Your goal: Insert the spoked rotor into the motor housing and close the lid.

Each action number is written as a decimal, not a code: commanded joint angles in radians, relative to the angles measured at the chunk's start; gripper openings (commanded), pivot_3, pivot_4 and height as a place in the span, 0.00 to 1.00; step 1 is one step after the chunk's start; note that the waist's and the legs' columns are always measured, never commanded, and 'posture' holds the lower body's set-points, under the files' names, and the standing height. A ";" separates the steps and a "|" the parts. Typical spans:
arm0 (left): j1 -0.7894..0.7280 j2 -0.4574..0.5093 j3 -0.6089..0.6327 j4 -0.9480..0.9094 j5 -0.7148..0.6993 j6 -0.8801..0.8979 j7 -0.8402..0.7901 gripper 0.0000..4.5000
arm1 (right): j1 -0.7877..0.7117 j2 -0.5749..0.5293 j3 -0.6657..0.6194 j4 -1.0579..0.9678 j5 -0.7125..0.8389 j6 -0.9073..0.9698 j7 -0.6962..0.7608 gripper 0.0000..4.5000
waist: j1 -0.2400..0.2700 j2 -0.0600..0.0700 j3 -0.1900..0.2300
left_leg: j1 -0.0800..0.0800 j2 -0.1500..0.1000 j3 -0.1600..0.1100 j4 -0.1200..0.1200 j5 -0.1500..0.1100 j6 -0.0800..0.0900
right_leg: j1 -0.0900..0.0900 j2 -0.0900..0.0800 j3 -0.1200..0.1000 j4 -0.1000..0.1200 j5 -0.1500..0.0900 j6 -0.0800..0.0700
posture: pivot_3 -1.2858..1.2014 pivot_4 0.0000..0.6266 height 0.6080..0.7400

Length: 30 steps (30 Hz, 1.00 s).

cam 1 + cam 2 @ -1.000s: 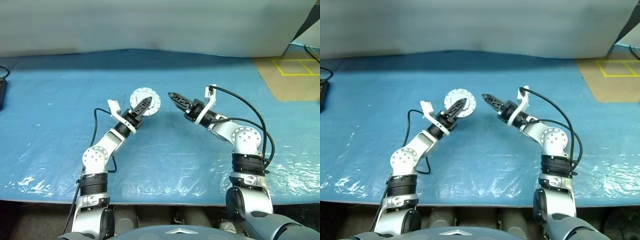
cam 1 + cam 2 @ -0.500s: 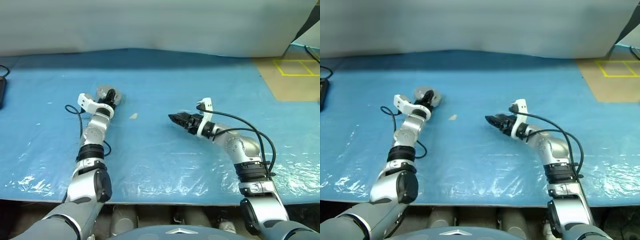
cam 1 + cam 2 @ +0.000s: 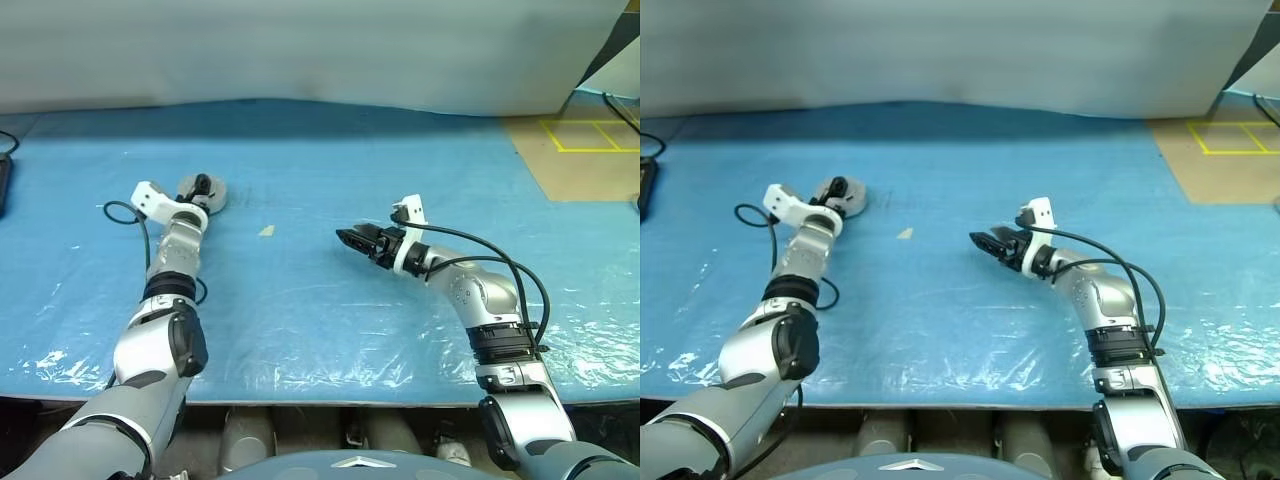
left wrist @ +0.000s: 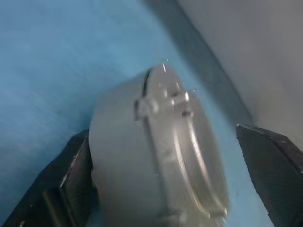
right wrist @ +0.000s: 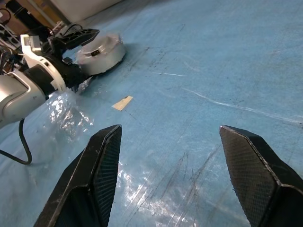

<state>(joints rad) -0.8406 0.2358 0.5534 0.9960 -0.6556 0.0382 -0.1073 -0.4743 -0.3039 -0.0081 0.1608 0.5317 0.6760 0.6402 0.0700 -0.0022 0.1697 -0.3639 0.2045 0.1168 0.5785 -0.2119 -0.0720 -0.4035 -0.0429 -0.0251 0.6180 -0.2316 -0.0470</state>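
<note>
The motor housing (image 3: 203,193) sits closed on the blue table cover (image 3: 330,320), far over on my left side, lid (image 5: 102,47) down on top so it reads as one squat grey puck with a seam round its middle. I can't see the spoked rotor, so I judge it is inside, but I can't confirm that from here.

My left gripper (image 3: 200,188) is right at the puck, reaching level across the table. In the left wrist view the fingers (image 4: 64,189) stand wide apart, one on each side of the case with a clear gap on the far side, so I read it as let go, not clamping. The puck's flat faces are up and down, its round wall facing the jaws.

My right gripper (image 3: 350,240) hangs above bare cover near the middle, fingers (image 5: 97,165) spread, nothing between them. It points towards the puck but is well apart from it; a small tan scrap (image 3: 266,230) lies between them.

So the left arm is by far the nearer. If the lid needs a press, I'd use the left from above.
</note>
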 commanded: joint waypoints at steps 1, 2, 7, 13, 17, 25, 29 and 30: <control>0.020 0.030 -0.006 -0.072 0.041 -0.044 -0.005 0.99 | -0.036 -0.004 -0.018 0.016 -0.013 -0.026 0.015 0.76 | 0.001 0.000 0.000 | 0.000 0.000 0.000 0.000 0.000 0.000 | 0.000 0.000 0.000 0.000 0.000 0.000 | 0.52 0.24 1.00; 0.026 0.037 -0.001 -0.090 0.042 -0.045 -0.006 0.99 | -0.043 -0.006 -0.019 0.030 -0.018 -0.031 0.018 0.76 | 0.001 0.000 0.000 | 0.000 0.000 0.000 0.000 0.000 0.000 | 0.000 -0.001 0.000 0.000 0.000 0.000 | 0.52 0.24 1.00; 0.052 0.062 -0.001 -0.166 0.064 -0.058 -0.017 0.99 | -0.062 -0.008 -0.023 0.059 -0.037 -0.053 0.023 0.76 | 0.004 0.000 0.000 | -0.001 0.000 0.000 0.000 0.000 0.000 | 0.000 -0.001 -0.001 0.000 0.000 0.000 | 0.52 0.24 1.00; 0.137 0.046 -0.119 -0.390 0.107 -0.105 -0.254 0.99 | -0.041 0.007 -0.027 0.059 -0.116 -0.278 0.024 0.76 | 0.004 0.000 0.000 | -0.001 0.000 0.000 0.000 0.000 0.000 | 0.000 -0.001 -0.001 0.000 0.000 0.000 | 0.52 0.24 1.00; 0.231 0.047 -0.288 -0.610 0.124 -0.030 -0.472 0.99 | -0.037 0.001 -0.043 0.101 -0.178 -0.442 0.017 0.76 | 0.007 -0.001 0.000 | -0.001 0.001 0.003 0.000 0.000 0.000 | -0.001 -0.002 -0.001 0.000 0.000 -0.001 | 0.52 0.24 1.00; 0.356 0.113 -0.603 -0.746 0.308 -0.031 -0.756 0.99 | -0.022 -0.124 0.006 0.160 -0.244 -0.514 0.188 0.76 | -0.003 0.000 0.000 | 0.001 0.001 0.006 -0.001 0.003 0.006 | -0.001 -0.004 0.000 0.002 -0.001 -0.002 | 0.52 0.24 1.00; 0.380 0.142 -0.684 -0.712 0.389 -0.070 -0.832 1.00 | -0.029 -0.157 -0.004 0.185 -0.245 -0.542 0.245 0.95 | -0.009 0.000 0.000 | 0.003 0.001 0.006 -0.001 0.003 0.007 | -0.001 -0.004 0.000 0.002 -0.002 -0.004 | 0.52 0.24 1.00; 0.382 0.145 -0.690 -0.704 0.398 -0.079 -0.841 1.00 | -0.030 -0.162 -0.006 0.187 -0.245 -0.544 0.258 0.99 | -0.009 0.000 0.000 | 0.003 0.001 0.007 -0.001 0.004 0.007 | -0.002 -0.004 0.000 0.002 -0.003 -0.005 | 0.52 0.24 1.00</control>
<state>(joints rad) -0.4558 0.3654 -0.1326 0.3018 -0.2796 -0.0047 -0.9254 -0.4926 -0.4519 -0.0054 0.3625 0.2779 0.1596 0.8715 0.0608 -0.0024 0.1702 -0.3613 0.2053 0.1235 0.5771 -0.2081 -0.0647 -0.4050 -0.0465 -0.0251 0.6204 -0.2346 -0.0526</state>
